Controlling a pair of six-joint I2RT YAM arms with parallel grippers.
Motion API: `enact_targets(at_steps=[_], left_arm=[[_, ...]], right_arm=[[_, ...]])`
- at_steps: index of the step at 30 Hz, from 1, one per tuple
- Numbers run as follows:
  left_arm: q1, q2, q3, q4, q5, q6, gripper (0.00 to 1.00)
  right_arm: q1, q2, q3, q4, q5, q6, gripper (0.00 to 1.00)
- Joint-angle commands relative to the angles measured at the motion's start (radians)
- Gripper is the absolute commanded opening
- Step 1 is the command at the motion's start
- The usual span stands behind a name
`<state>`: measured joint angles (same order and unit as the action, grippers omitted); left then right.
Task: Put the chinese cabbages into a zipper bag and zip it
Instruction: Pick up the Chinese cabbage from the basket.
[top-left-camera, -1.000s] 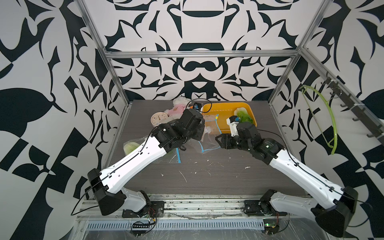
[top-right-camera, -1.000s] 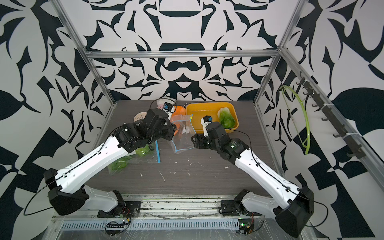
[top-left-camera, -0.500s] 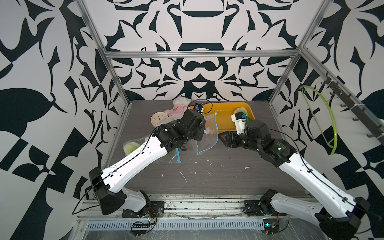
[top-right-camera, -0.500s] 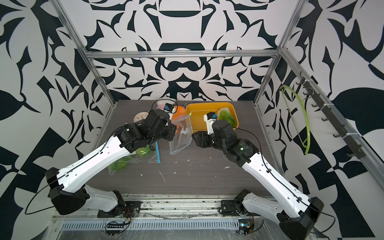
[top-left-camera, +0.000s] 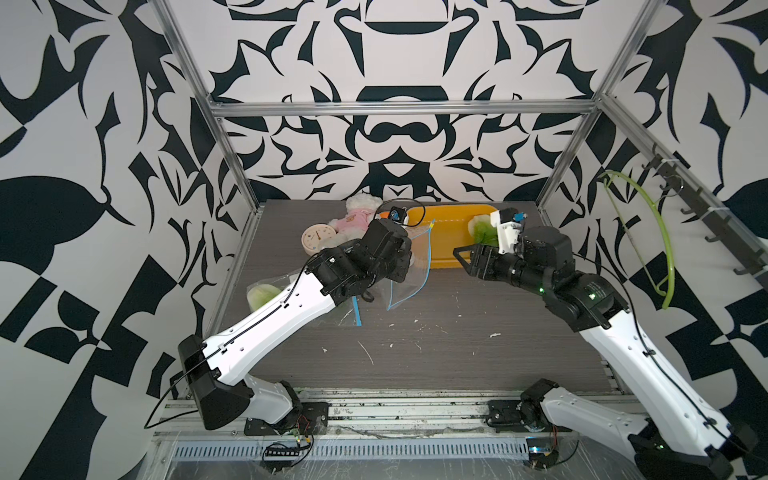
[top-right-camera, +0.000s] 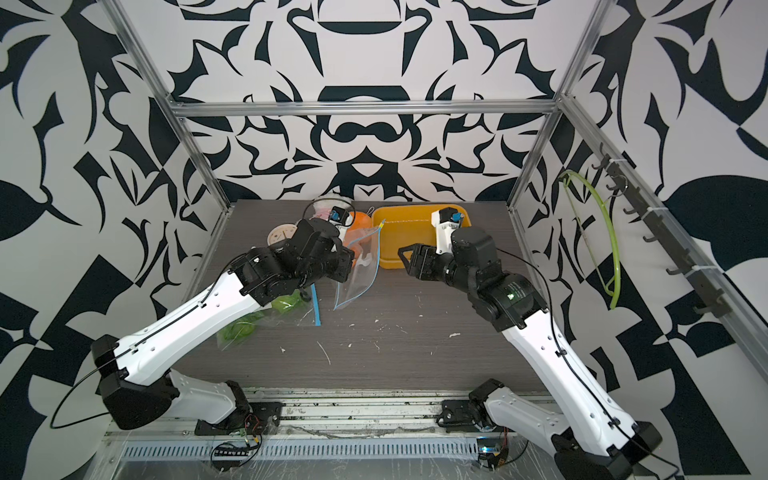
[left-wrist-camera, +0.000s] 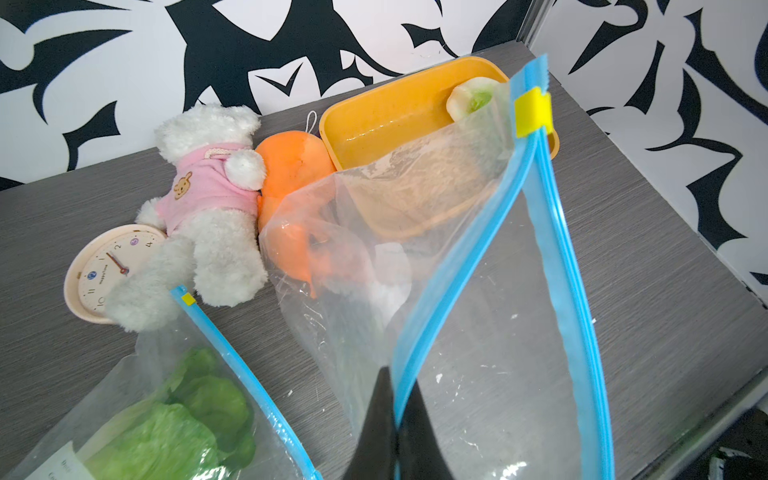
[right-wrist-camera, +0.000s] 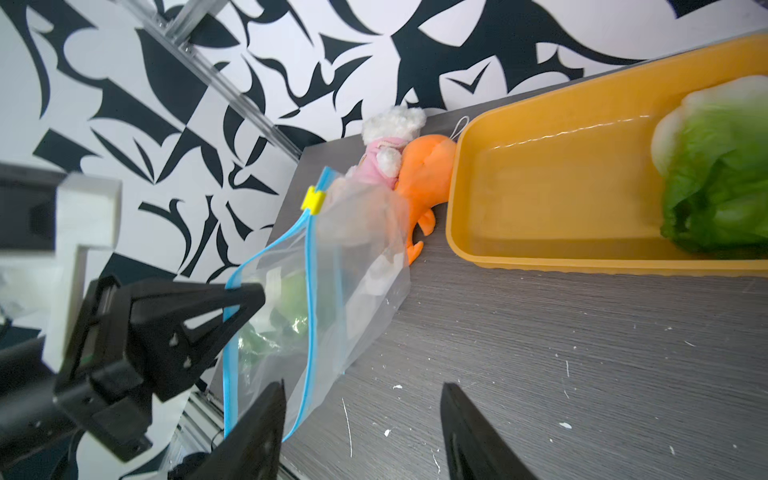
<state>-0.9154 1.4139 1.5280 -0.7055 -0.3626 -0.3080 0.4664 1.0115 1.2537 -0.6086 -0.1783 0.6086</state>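
Here, left end effector (left-wrist-camera: 395, 386) clamped on zipper bag (left-wrist-camera: 498, 332) rim, right end effector (right-wrist-camera: 363, 386) apart, beside it.

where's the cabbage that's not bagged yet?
In a top view the chinese cabbage lies at the right end of the yellow tray, at the far edge of the table, just beyond the right hand.

White shells with small dark screw holes cover the left arm (top-left-camera: 282, 316) and right arm (top-left-camera: 623, 357), joined by black motor housings. A thin black cable (top-left-camera: 160, 401) loops out at seven o'clock in both top views. The left gripper (left-wrist-camera: 395, 378) and right gripper (right-wrist-camera: 362, 385) have black wedge fingers.
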Motion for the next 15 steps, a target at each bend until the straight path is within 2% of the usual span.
enact_targets(at_steps=[1, 15], left_arm=[[0.004, -0.009, -0.014, 0.027, 0.035, -0.013, 0.0], [0.004, -0.016, -0.059, 0.075, 0.098, -0.036, 0.0]], right_arm=[[-0.081, 0.024, 0.017, 0.042, -0.003, 0.047, 0.62], [-0.389, 0.267, -0.195, 0.429, -0.025, 0.243, 0.65]])
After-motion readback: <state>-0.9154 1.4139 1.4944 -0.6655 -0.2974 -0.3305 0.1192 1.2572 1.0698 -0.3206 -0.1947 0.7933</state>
